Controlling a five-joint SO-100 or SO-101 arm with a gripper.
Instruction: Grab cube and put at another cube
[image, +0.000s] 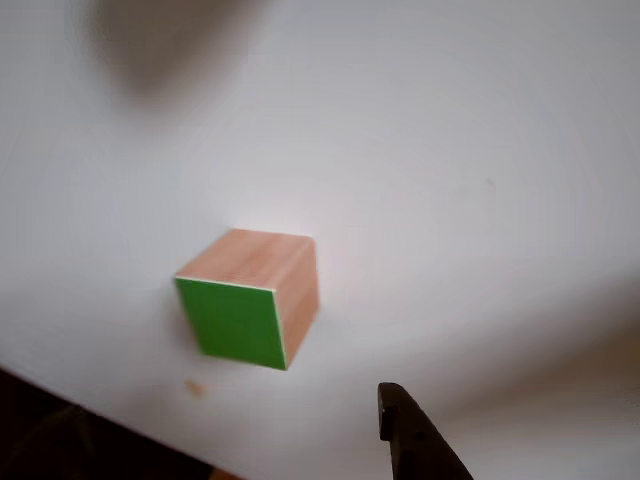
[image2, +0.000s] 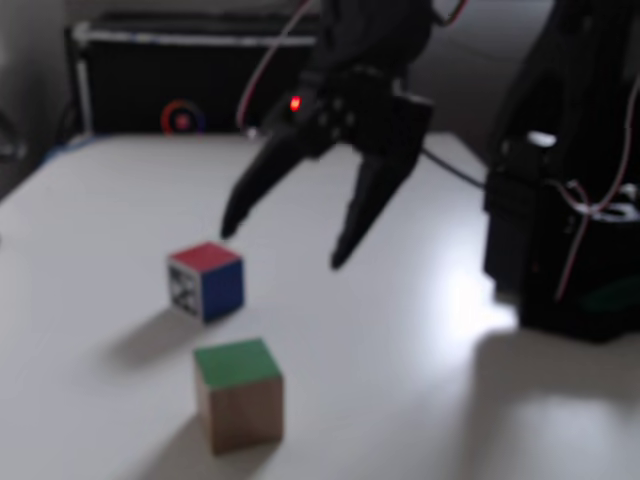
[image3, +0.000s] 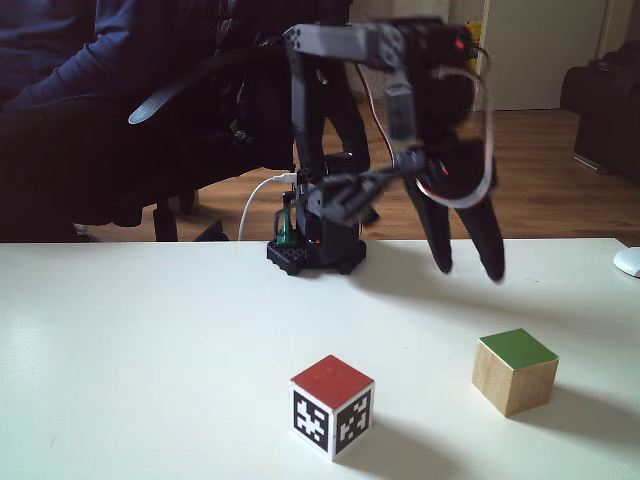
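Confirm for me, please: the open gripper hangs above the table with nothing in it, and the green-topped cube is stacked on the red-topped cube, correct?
Not quite. The green-topped cube is not stacked; it sits on the table apart from the red-topped cube, as both fixed views show. The gripper does hang open and empty above the table.

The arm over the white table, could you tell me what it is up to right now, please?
The gripper hangs above the table with its jaws spread and nothing between them. The green-faced cube sits untouched below, apart from the red-topped cube. Nothing has been picked up yet.
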